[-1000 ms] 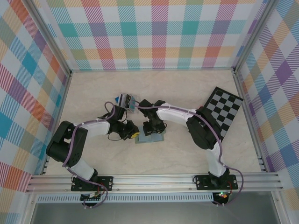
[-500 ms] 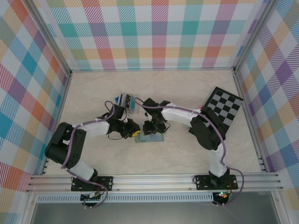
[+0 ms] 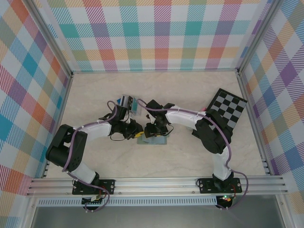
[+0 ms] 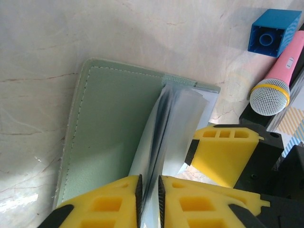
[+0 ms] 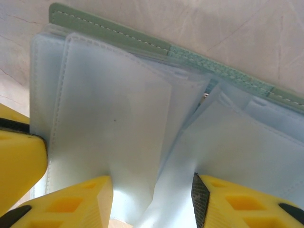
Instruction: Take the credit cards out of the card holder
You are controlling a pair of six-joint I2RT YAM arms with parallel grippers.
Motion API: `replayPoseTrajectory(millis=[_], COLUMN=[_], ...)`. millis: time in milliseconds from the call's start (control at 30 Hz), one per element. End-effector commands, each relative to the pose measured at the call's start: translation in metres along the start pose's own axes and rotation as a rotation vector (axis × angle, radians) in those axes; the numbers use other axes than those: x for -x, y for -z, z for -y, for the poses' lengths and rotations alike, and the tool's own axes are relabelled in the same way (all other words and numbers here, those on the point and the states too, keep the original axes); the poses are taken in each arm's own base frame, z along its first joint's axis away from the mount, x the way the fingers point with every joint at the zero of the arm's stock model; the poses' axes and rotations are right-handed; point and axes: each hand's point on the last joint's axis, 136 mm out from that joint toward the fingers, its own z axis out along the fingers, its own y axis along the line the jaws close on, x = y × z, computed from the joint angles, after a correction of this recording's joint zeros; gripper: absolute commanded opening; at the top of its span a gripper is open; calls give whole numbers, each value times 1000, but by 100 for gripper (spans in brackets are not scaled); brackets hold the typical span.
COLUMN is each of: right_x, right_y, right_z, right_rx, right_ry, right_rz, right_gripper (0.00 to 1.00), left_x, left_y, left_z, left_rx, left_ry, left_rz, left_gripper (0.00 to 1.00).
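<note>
Edged left: right hand (image 5: 149, 189), fingers (image 5: 71, 202) apart astride card holder (image 5: 118, 104) panels; left hand (image 4: 148, 190) clamps one (inner leaf).

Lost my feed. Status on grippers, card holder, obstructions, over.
Left gripper shut on the card holder, inner leaf. Right gripper open, astride another leaf. Microphone, blue block nearby, not blocking.
</note>
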Motion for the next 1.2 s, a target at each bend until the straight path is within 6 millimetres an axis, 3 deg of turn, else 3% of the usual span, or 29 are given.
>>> replayPoseTrajectory(millis=[0, 267, 533, 733, 833, 1000, 1167], right_x=[2, 6, 11, 13, 14, 14, 14], right_y=[14, 35, 63, 69, 69, 70, 70], right_z=[-9, 0, 0, 2, 2, 3, 4], right_rx=[39, -30, -56, -69, -69, -71, -72], right_ry=[21, 26, 29, 16, 11, 6, 1], right_rz=[28, 93, 175, 194, 195, 195, 193], right_gripper=[48, 50, 54, 56, 56, 56, 56], left_x=[-3, -1, -2, 1, 0, -5, -11], left_y=[3, 14, 39, 57, 59, 53, 47], left_z=[16, 2, -15, -17, -9, 18, 33], left_rx=[-22, 108, 297, 402, 385, 254, 169], left_ry=[-54, -89, -176, -223, -229, -234, -243], left_rz=[-9, 17, 15, 22, 14, -15, -46], left_gripper=[13, 3, 1, 2, 7, 30, 37])
